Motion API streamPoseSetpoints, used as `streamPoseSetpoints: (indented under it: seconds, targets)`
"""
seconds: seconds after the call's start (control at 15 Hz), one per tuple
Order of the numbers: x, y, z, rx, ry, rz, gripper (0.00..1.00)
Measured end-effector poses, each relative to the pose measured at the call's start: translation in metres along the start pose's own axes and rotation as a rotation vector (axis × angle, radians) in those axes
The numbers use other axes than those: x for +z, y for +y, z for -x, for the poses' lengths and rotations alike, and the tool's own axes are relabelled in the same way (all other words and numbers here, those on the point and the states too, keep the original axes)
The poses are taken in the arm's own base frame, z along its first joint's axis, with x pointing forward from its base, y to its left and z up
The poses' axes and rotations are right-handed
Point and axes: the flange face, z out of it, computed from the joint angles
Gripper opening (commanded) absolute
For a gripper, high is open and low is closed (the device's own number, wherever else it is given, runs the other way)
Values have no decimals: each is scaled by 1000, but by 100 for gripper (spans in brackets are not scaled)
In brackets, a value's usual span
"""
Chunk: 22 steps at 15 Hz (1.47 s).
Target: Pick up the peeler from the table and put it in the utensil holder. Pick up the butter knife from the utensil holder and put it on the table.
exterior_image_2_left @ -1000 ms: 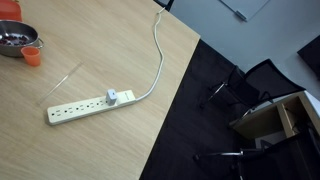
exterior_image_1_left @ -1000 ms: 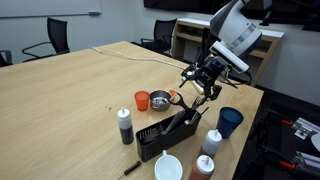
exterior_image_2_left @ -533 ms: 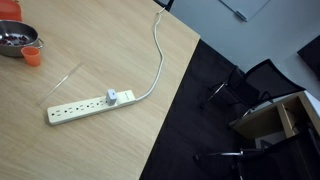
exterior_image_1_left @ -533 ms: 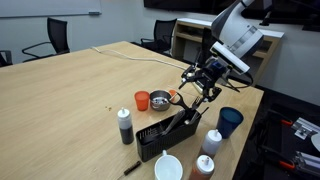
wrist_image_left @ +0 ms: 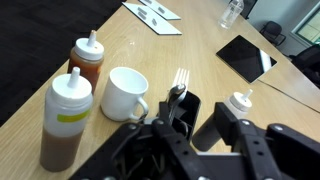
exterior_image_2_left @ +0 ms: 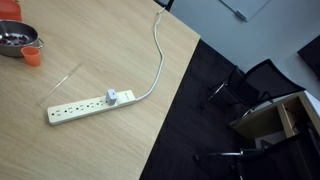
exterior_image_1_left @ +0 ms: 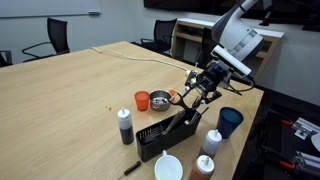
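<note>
- A robot arm's gripper (exterior_image_1_left: 197, 92) hangs over the black utensil holder (exterior_image_1_left: 162, 137), above the end nearest the blue cup (exterior_image_1_left: 230, 122). The holder sits on the pale table (exterior_image_1_left: 70, 90) among squeeze bottles (exterior_image_1_left: 210, 143).
- In the wrist view the gripper (wrist_image_left: 180, 122) shows its jaws spread apart with nothing clamped. A fork (wrist_image_left: 180, 80) stands up between them.
- The butter knife cannot be picked out in any view. A small dark item (exterior_image_1_left: 132, 166) lies on the table beside the white cup (exterior_image_1_left: 168, 167), too small to tell whether it is the peeler.
- The step in hand looks like a reach into the holder. Doing it well means coming straight down and centring the jaws on one handle only, clear of the fork and the holder's walls. The jaws should close firmly before a vertical lift, so the holder neither tips nor drags.
</note>
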Motion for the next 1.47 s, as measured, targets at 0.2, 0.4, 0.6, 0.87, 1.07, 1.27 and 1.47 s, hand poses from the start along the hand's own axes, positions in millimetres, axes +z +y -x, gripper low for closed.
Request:
streamPoseSetpoints:
  seconds: [0.2,0.4,0.6,0.87,1.07,1.27,1.47]
  targets:
    - [1,3,-3,9,-3,3,2]
    - [2,4,-4,11,-5,4,0]
    - [2,4,-4,13,-6,6,0]
    - [2,4,-4,13,-7,6,0]
    - [2,0,-2,3,-12,8,0]
    - [2,-8,2,-17,-16,23,0]
    - [1,-16,10,-21,-29,65,0]
